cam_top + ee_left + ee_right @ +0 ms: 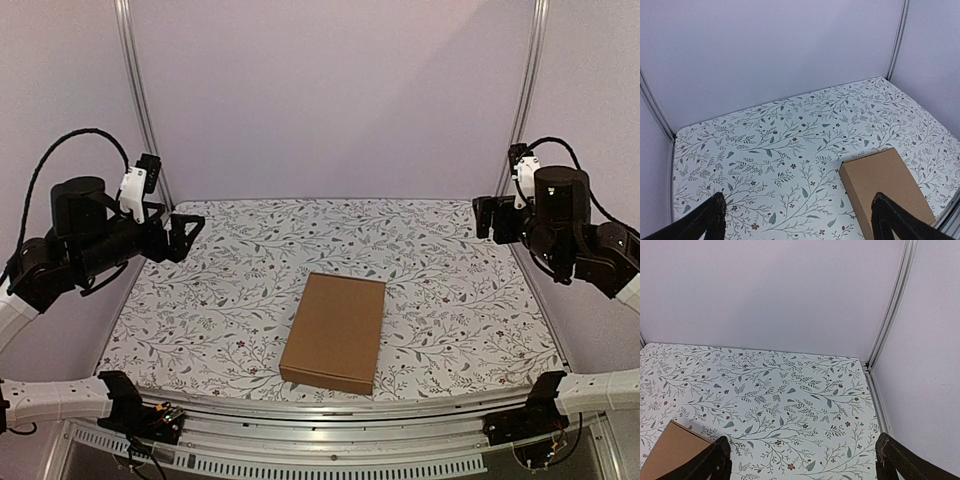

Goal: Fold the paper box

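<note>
We see the paper box (333,332) lying flat and closed on the floral table cover (250,260), with neither arm touching it.

The box looks like a shut brown carton with its long side running away from the arm bases, though from above we cannot tell whether its tabs are tucked in. The left gripper (188,237) hangs in the air well to the left of the box and beyond it, its jaws spread wide and holding nothing. The right gripper (494,218) hangs well to the right of the box and beyond it. Its wrist view shows its fingers (715,462) parted too, with only a corner of the box in view, off to their left.
</note>
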Available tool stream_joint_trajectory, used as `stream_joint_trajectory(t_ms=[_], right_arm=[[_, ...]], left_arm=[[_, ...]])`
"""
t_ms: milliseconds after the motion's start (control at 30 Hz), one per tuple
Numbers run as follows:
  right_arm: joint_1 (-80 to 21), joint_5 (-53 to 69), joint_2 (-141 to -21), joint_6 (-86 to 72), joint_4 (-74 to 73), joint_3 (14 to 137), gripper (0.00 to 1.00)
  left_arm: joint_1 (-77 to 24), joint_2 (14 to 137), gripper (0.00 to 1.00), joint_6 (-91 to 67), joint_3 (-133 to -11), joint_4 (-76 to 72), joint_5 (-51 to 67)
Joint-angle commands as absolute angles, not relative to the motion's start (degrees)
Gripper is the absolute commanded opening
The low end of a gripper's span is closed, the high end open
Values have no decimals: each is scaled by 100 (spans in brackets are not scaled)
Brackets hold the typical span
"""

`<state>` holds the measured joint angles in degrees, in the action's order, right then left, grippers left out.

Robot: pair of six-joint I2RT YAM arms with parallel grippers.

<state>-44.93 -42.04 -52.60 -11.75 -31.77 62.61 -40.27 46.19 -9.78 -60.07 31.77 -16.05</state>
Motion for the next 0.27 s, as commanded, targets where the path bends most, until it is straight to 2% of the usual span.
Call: stream_joint_trajectory(t_ms=[0,233], right_arm=[[-4474,-4399,-5148,-1228,-3265,6170,99],[-4479,-4381,-5229,-1200,-3407,6262,99]], left_arm=[[-3934,4347,99,-726,-5630,2830,-1509],[-3771,4391,99,-765,-5612,2810,-1271]])
